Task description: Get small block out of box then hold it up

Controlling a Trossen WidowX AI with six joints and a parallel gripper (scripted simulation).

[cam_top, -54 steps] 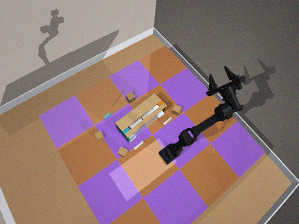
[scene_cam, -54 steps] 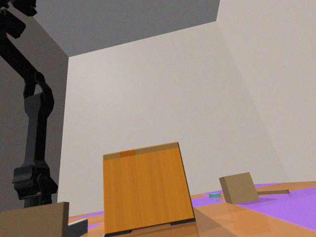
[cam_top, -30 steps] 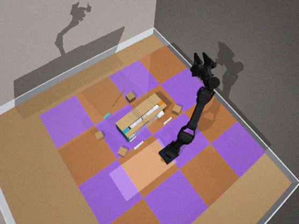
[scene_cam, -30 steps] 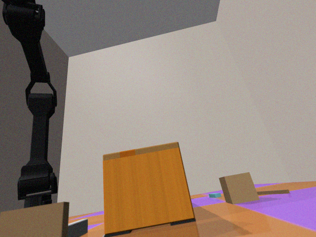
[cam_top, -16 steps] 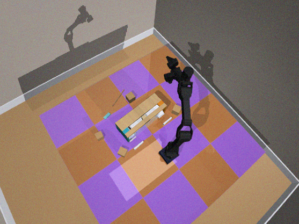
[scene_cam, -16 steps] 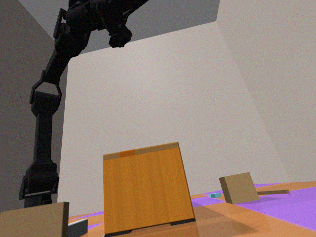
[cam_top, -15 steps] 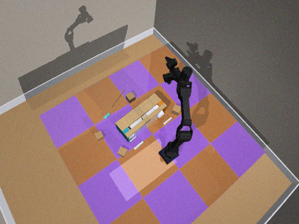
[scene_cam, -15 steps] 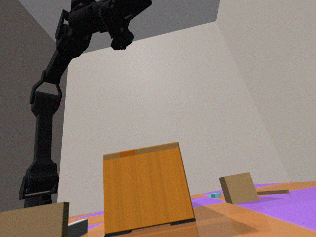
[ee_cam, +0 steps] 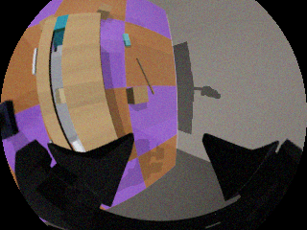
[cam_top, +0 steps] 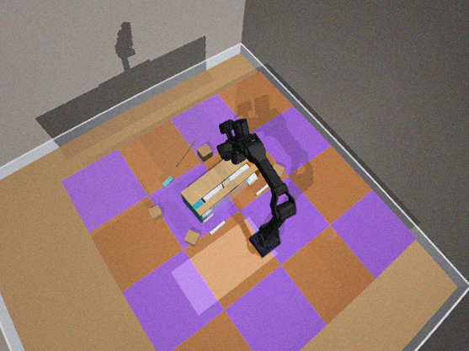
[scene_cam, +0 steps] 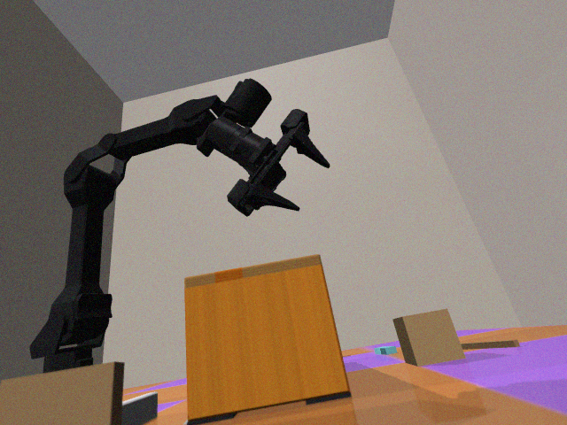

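The long tan box (cam_top: 200, 183) (scene_cam: 265, 338) (ee_cam: 83, 72) stands on the table, with a teal end and an orange end. A narrow slot runs along its top. A small tan piece (cam_top: 225, 184) (ee_cam: 60, 95) shows in the slot; I cannot tell whether it is the block or part of the box. The shelf is mostly hidden. My gripper (scene_cam: 314, 187) (ee_cam: 169, 138) is open and empty, high above the box's orange end and off to its back side, its fingers angled downward.
A small teal piece (cam_top: 167, 180) (scene_cam: 385, 350) (ee_cam: 127, 39) and a thin stick (cam_top: 185, 153) (scene_cam: 490, 343) (ee_cam: 145, 76) lie behind the box. Several tan blocks stand around it, one (cam_top: 204, 151) (scene_cam: 432, 338) (ee_cam: 139, 95) behind. White bars (cam_top: 217, 227) (cam_top: 262, 189) lie in front.
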